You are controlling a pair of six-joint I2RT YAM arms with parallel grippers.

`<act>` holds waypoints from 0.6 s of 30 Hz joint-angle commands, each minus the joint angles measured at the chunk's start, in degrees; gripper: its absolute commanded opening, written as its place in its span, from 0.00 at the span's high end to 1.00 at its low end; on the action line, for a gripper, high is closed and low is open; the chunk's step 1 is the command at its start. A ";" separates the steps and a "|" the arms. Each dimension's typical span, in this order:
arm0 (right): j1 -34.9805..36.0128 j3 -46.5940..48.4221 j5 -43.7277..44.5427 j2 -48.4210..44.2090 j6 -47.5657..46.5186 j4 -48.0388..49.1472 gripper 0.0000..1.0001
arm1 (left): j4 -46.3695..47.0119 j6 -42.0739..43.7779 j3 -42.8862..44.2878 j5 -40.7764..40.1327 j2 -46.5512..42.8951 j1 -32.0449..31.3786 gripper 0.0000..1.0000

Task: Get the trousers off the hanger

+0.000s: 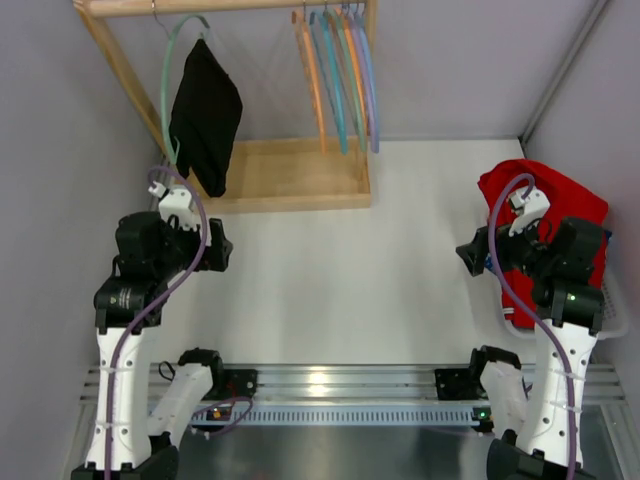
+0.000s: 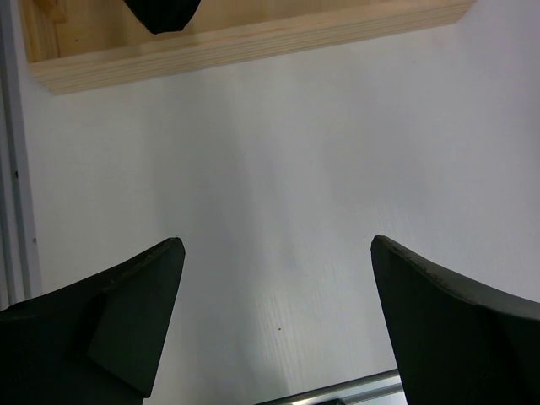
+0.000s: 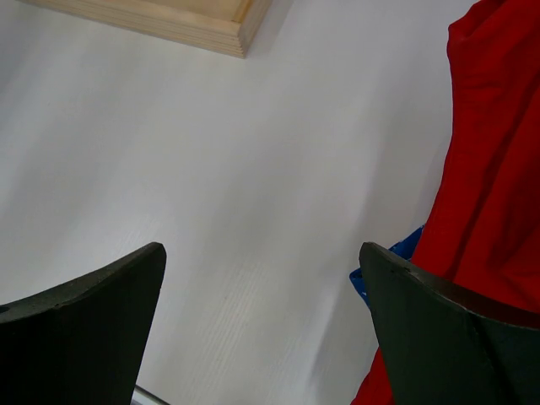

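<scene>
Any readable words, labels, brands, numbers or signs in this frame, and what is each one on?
There is no readable text in any view.
The trousers, hanger, red garment and wooden rack show no print or label.
The green light on the right arm is only a glow, with no legible marking beside it.

My left arm (image 1: 116, 400) and right arm (image 1: 552, 400): white links, black joint housings, lilac cables (image 1: 205, 228), matte black wedge fingers (image 2: 126, 329), one green lamp (image 1: 571, 297).
</scene>
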 commanded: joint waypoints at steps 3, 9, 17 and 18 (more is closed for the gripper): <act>0.54 1.71 -1.38 0.57 -0.24 0.88 0.01 | 0.39 0.17 7.11 13.33 3.54 0.45 0.01; 0.54 1.63 -1.12 0.49 0.90 1.23 0.01 | 3.11 -3.95 14.14 22.68 10.58 0.36 0.01; 0.63 1.71 -1.03 0.66 1.96 0.97 0.01 | 10.67 -13.79 33.65 18.54 23.94 0.36 0.01; 0.63 1.71 -1.03 0.66 1.96 1.15 0.01 | 11.72 -16.15 34.97 18.28 24.64 0.36 0.01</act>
